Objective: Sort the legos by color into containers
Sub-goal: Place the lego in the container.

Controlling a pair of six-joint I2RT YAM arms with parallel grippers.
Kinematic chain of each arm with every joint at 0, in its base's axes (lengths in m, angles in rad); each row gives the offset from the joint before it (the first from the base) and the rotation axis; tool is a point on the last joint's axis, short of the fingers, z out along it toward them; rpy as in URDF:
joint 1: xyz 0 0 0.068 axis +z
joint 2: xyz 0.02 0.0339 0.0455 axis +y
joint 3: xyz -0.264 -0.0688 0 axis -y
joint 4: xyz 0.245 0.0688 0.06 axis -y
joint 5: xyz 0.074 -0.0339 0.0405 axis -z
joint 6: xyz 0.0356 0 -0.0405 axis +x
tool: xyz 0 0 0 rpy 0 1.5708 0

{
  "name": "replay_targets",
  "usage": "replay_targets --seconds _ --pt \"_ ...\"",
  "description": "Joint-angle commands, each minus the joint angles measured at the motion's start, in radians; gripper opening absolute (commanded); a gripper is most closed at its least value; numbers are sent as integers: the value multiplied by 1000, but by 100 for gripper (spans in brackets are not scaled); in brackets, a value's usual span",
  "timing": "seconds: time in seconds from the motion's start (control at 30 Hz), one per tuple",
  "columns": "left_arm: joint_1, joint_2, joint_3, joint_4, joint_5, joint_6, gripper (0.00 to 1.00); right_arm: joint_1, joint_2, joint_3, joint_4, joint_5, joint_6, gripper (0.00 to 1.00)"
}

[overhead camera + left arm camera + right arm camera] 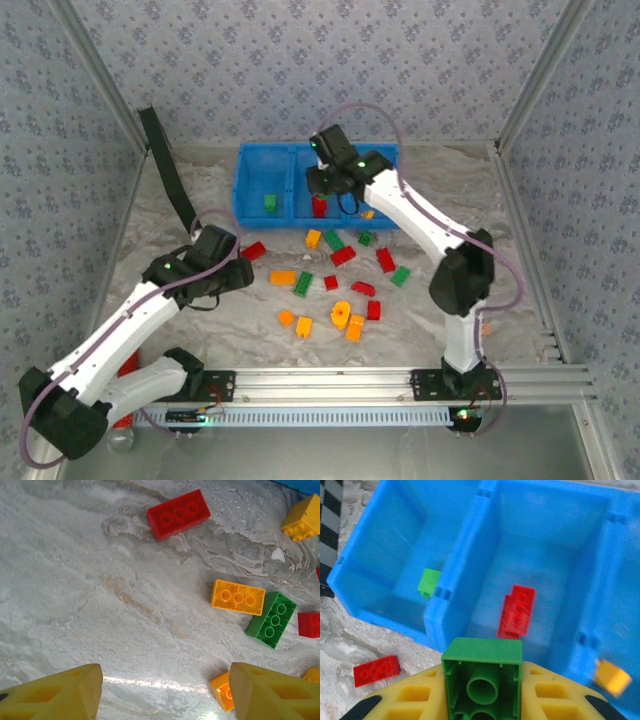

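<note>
1. Your right gripper [482, 695] is clamped on a green brick [482, 655], whose hollow underside faces the wrist camera.
2. That brick hangs over the near wall of the tray [435, 630], about where the left and middle compartments meet. From above, the gripper sits over the middle compartment.
3. Inside the tray, each compartment holds one color of brick on its floor:
   - left: a binned green brick [428, 582]
   - middle: two binned red bricks [517, 611]
   - right: a binned orange brick [612, 676]
4. A red brick [376, 670] lies on the table [350, 630] just outside the tray's near left corner.
5. Your left gripper [165, 695] has its fingers apart with nothing between them. It is above bare table.
6. In the left wrist view, a small orange brick [222, 690] lies just beside the finger [275, 695] on the right of that view. Farther out, an orange plate [238, 597] lies right against a green plate [271, 620].
7. From above, you can see the loose bricks [340, 280] in red, green and orange scattered on the table between the tray and the arm bases.
</note>
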Motion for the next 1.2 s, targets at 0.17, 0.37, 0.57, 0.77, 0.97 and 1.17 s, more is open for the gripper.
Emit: replay_targets --seconds 0.17,0.37,0.57,0.77,0.97,1.17 --pt "3 -120 -116 -39 33 -135 69 50 251 303 9 -93 -99 31" --pt "3 -114 -148 -34 67 -143 69 77 362 362 78 -119 -136 32" --pt "4 -145 -184 -27 86 -173 69 87 444 384 119 -90 -177 34" --pt "4 -134 -191 -28 77 -179 69 91 503 441 132 -77 -208 37" --pt "3 -99 -155 -26 49 -129 70 96 552 506 120 -79 -234 41" --pt "3 -83 -167 -2 72 -128 70 96 564 504 116 -85 -247 45"
